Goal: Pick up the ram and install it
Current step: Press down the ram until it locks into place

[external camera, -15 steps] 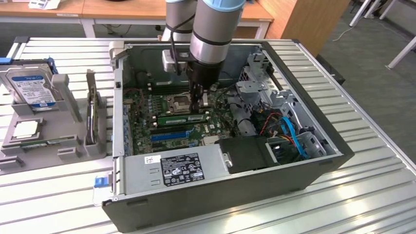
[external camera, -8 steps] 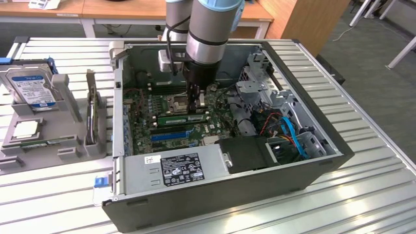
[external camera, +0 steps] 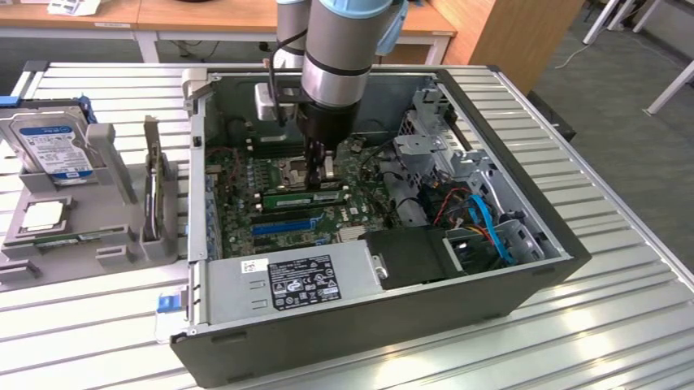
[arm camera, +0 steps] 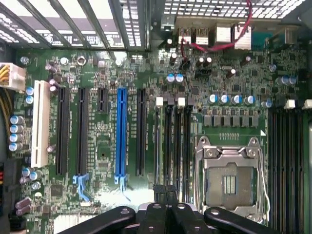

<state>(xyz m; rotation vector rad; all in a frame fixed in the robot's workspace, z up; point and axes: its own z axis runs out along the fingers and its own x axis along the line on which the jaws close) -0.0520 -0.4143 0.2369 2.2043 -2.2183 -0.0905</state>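
One ram (external camera: 305, 197) stick sits directly under my gripper (external camera: 315, 184), standing on edge on the motherboard (external camera: 284, 213) in its slot area inside the open computer case (external camera: 509, 280). My jaws are closed together, tips right at the stick's upper edge. In the wrist view the CPU socket (arm camera: 229, 180) lies just beside the gripper (arm camera: 165, 195), the blue expansion slot (arm camera: 121, 134) opposite.

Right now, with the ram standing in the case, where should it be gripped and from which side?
Grip the ram mid-length, pinching its two flat faces near the top edge, coming from straight above. It stands on edge on the motherboard, thin and long, and the case walls close off the sides. The gripper sits over its middle.
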